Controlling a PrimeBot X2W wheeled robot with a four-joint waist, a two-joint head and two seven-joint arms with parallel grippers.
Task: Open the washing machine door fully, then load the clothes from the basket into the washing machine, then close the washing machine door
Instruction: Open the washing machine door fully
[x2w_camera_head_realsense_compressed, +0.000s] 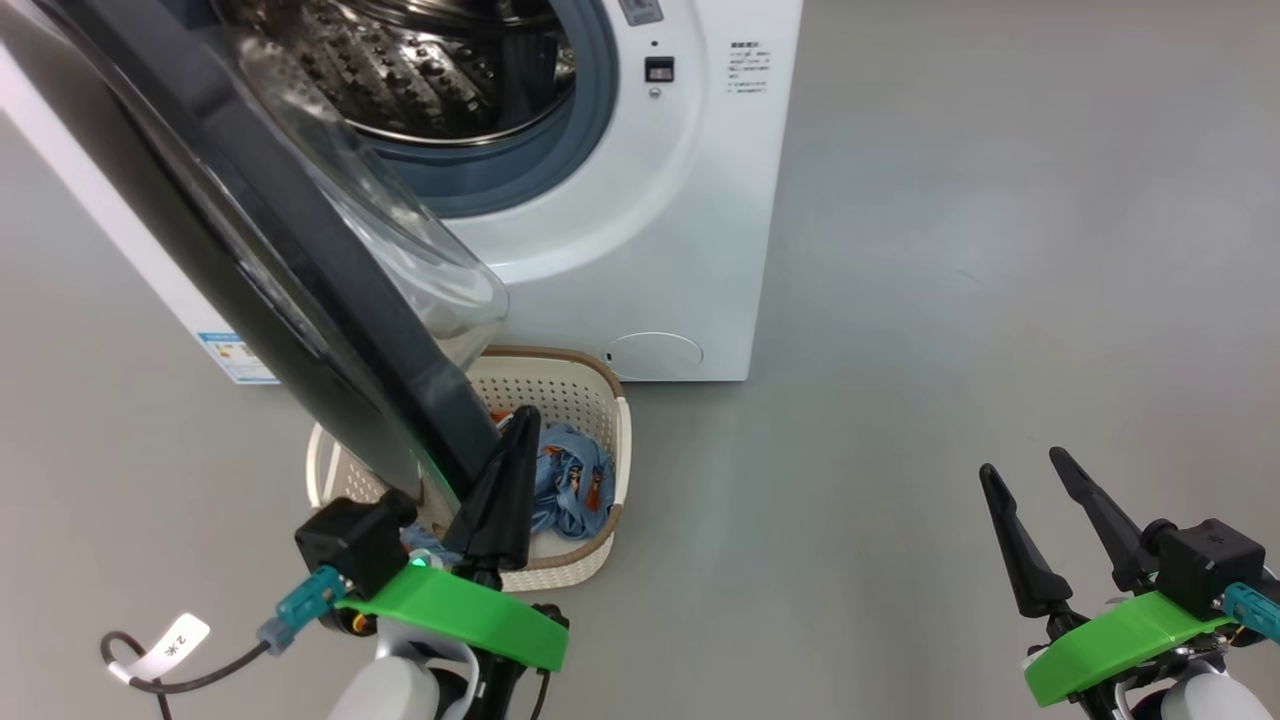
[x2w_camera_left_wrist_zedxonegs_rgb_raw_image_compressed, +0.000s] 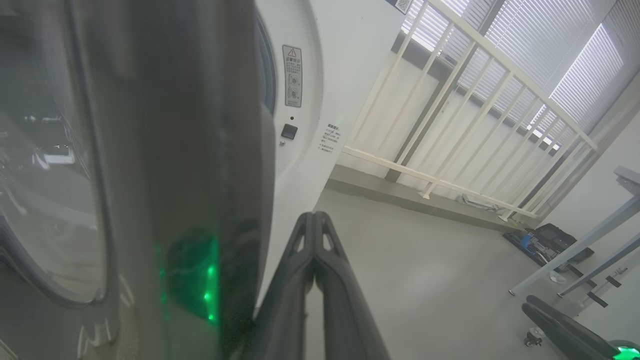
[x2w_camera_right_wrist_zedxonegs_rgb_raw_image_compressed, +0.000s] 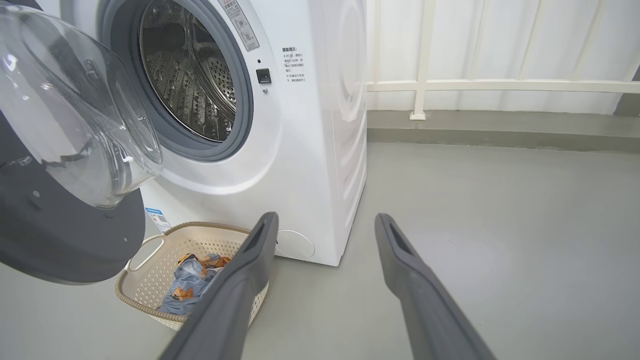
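The left gripper (x2w_camera_head_realsense_compressed: 522, 420) has its two dark fingers pressed together, holding nothing. They lie along the inner side of the washing machine door (x2w_camera_head_realsense_compressed: 300, 260) at its free edge. In the left wrist view the glossy black rim stands just beside the closed fingers (x2w_camera_left_wrist_zedxonegs_rgb_raw_image_compressed: 300, 280), touching or nearly so. That posture reads as a blunt wedge for pushing the door outward, not a grasp. The door stands swung out from its left-hand hinge but, as I judge it, not yet fully open. Its clear glass bowl (x2w_camera_head_realsense_compressed: 430, 260) bulges back toward the drum (x2w_camera_head_realsense_compressed: 440, 70).

The basket (x2w_camera_head_realsense_compressed: 600, 385) sits on the floor right under that free edge, close against the foot of the washing machine (x2w_camera_head_realsense_compressed: 650, 250). The door overhangs its left part. The clothes (x2w_camera_head_realsense_compressed: 570, 480) lie bunched inside it on the uncovered right side, blue with orange print. Swinging the door wider would likely clear the way down to them.

To the right, the floor (x2w_camera_head_realsense_compressed: 950, 300) lies bare and broad beside the machine's right corner. The right gripper (x2w_camera_head_realsense_compressed: 1020, 460) hovers there with fingers spread apart, empty, well away from the basket. It has a free path across to it.
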